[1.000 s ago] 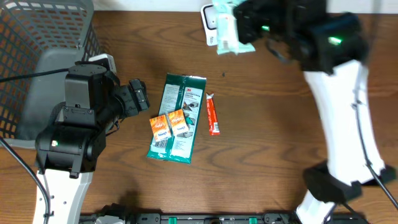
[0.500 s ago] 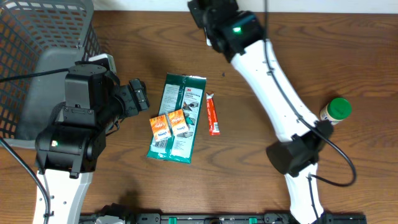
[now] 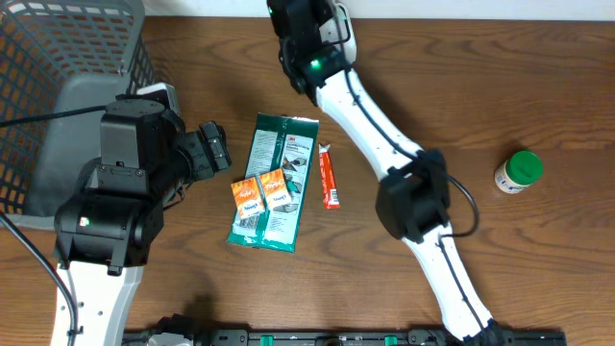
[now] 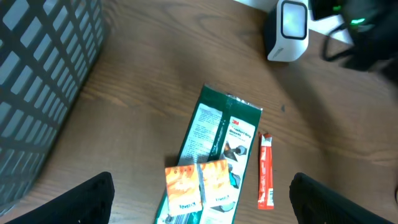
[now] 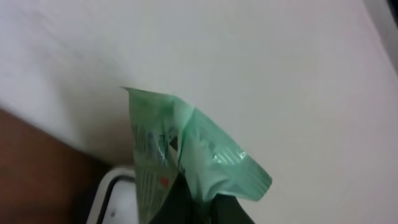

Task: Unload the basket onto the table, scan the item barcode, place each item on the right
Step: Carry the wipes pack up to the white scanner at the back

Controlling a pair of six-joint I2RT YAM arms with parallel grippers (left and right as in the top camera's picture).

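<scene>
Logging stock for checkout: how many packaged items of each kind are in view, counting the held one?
green 3M package: 1
orange sachets: 2
red stick packet: 1
green-capped bottle: 1
pale green packet: 1
Total: 6

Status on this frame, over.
Left gripper open, beside dark pack. Right gripper shut on green packet, held by the scanner. Green 3M package, orange sachets and red stick packet seen between the arms.

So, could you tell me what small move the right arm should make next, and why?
Probably tilt the pale green packet so its printed side faces the scanner window. The right gripper is shut on the packet, and its wrist view shows only the scanner's edge below it: close, but not squarely presented.
</scene>
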